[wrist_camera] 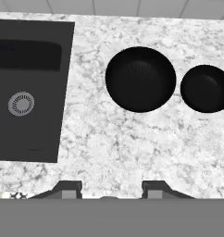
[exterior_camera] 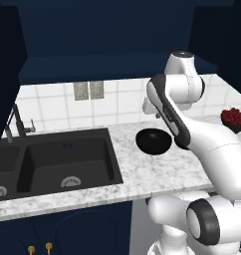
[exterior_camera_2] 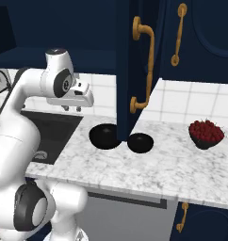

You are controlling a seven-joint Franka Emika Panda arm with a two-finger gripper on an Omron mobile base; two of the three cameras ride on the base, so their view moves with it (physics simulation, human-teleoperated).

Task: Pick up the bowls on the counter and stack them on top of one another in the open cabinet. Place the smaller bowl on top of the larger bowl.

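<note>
Bowls sit on the counter (wrist_camera: 132,148), both untouched: the larger bowl (wrist_camera: 140,79) lies just right of the sink (wrist_camera: 28,88), with the smaller bowl (wrist_camera: 206,88) just beyond it, close but apart. Your gripper (wrist_camera: 109,189) hangs high above the marble near the sink's corner, fingers parted and empty. Take the smaller bowl, since the larger one forms the base of the stack. Centre over one rim, descend straight, and pinch the wall; a central approach would likely find nothing to grip.
</note>
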